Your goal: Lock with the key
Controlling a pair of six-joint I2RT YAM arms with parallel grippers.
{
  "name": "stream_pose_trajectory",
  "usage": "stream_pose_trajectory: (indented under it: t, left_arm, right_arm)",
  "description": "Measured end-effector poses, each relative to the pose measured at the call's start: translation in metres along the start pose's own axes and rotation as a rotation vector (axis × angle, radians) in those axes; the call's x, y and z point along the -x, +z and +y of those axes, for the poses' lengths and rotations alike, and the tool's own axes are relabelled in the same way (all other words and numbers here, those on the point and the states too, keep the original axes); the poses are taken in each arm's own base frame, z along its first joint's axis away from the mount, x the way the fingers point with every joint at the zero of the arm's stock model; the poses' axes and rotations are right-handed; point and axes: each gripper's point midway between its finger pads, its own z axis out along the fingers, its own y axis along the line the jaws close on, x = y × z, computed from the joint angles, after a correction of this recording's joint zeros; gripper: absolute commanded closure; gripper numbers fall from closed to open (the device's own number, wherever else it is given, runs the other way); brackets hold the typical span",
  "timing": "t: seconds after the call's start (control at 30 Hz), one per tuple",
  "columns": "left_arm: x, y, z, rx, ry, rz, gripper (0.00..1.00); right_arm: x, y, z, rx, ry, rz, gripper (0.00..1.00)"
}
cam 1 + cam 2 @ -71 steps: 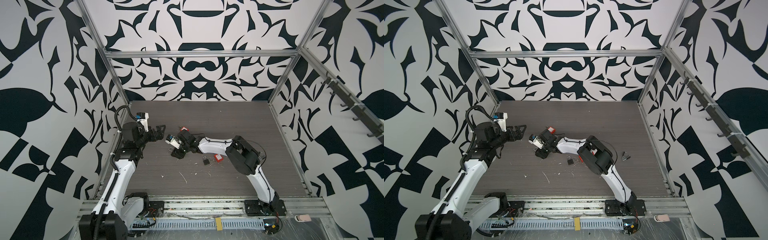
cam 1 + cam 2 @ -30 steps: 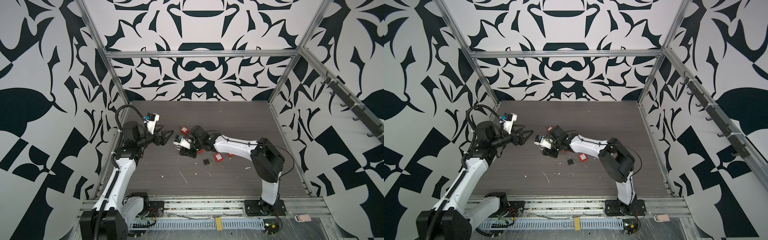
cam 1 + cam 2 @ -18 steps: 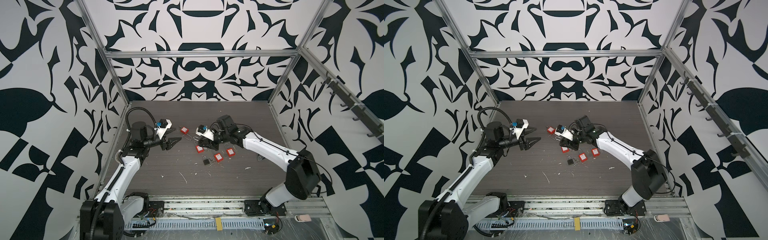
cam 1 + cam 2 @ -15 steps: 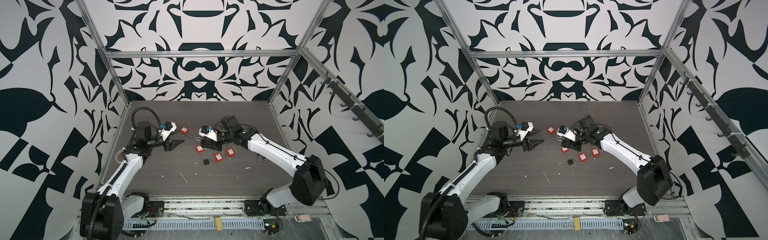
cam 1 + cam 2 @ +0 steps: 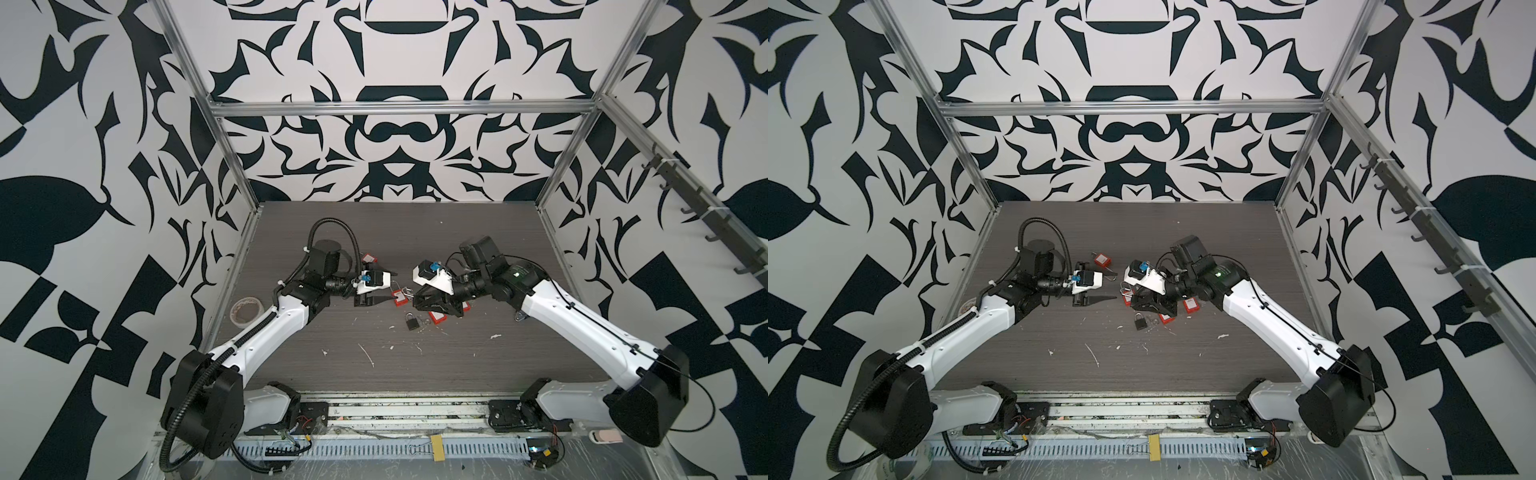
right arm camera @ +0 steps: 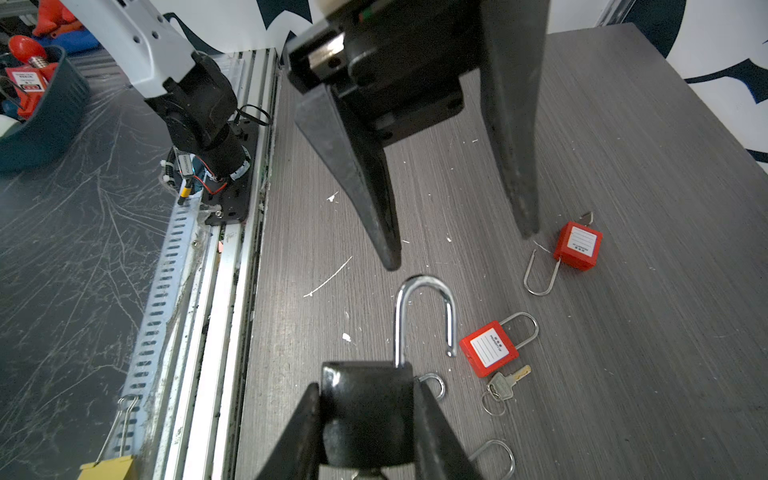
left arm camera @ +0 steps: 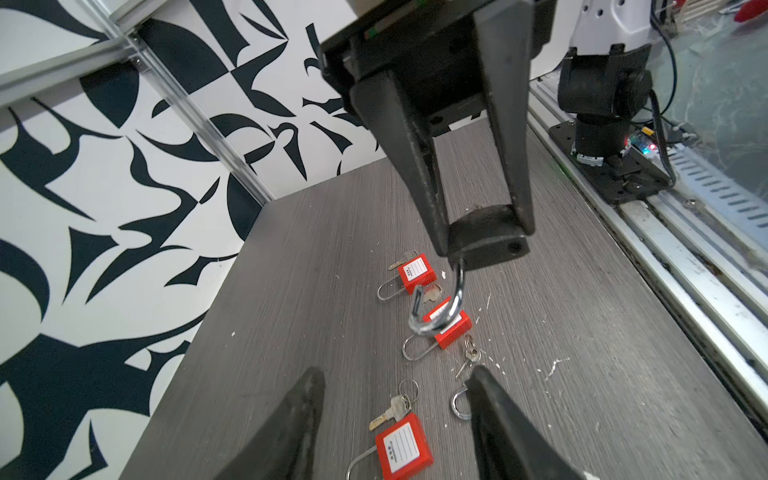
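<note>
My right gripper (image 6: 368, 388) is shut on the body of a black padlock (image 6: 368, 415), whose steel shackle (image 6: 424, 316) stands open. In the left wrist view this padlock (image 7: 486, 239) hangs between the right fingers with the shackle pointing down. Facing it a short way off, my left gripper (image 7: 395, 372) is open and holds nothing; in a top view it (image 5: 395, 286) points at the right gripper (image 5: 415, 297). A silver key (image 7: 392, 409) on a ring lies on the table under the left jaws, beside a red padlock (image 7: 403, 449). Whether a key sits in the held padlock I cannot tell.
Several red padlocks (image 5: 438, 318) with keys lie under and between the grippers, and one (image 5: 368, 259) lies behind the left wrist. A small black padlock (image 5: 411, 322) sits in front of them. A tape roll (image 5: 246, 309) lies at the table's left edge. White scraps dot the front.
The right arm has carried the black padlock from the left-centre toward the middle and is still moving. The left gripper has moved right toward it and narrowed its jaws.
</note>
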Motion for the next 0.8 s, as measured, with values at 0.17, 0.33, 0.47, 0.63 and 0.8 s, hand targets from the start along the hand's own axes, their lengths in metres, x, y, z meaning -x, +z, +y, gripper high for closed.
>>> stream_pose_trajectory:
  t: [0.17, 0.33, 0.47, 0.63, 0.8]
  left_arm:
    - [0.006, 0.010, -0.006, -0.016, 0.057, 0.006, 0.51]
    - [0.014, 0.017, -0.008, -0.024, 0.107, 0.010, 0.58]
    - [0.018, 0.020, -0.011, -0.037, 0.134, 0.012, 0.61]
    - [0.018, 0.024, -0.015, -0.052, 0.155, 0.025, 0.68]
    - [0.010, 0.031, -0.018, -0.072, 0.150, 0.047, 0.75]
  right_arm:
    - [-0.005, 0.000, 0.003, 0.008, 0.017, 0.016, 0.85]
    - [-0.007, 0.000, 0.004, 0.012, 0.026, 0.023, 0.85]
    - [-0.007, 0.000, 0.004, 0.013, 0.027, 0.021, 0.85]
    - [-0.005, -0.002, 0.005, 0.014, 0.024, 0.015, 0.85]
    - [-0.005, -0.002, 0.005, 0.018, 0.024, 0.011, 0.85]
